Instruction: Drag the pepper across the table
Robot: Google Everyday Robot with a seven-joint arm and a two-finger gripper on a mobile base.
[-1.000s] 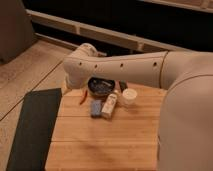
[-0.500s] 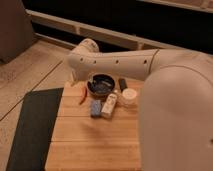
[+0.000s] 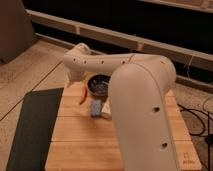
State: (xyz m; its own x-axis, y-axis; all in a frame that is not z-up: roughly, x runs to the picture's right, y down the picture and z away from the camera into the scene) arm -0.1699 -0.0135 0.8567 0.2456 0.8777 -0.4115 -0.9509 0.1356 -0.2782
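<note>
The pepper (image 3: pixel 83 96) is small, curved and red-orange. It lies on the light wooden table (image 3: pixel 75 137) near its far left edge, just left of the dark bowl (image 3: pixel 99 84). My white arm sweeps from the lower right up over the table. Its end bends down at the far left, where the gripper (image 3: pixel 75 81) hangs well above and behind the pepper. It does not touch the pepper.
A blue rectangular block (image 3: pixel 95 107) lies in front of the bowl. A white bottle (image 3: pixel 105 108) beside it is mostly hidden by my arm. A dark grey mat (image 3: pixel 32 125) lies on the floor left of the table. A wall ledge runs behind.
My arm has swung left and nearer the camera and now covers most of the bottle and the middle of the table. The pepper, bowl and block have not moved.
</note>
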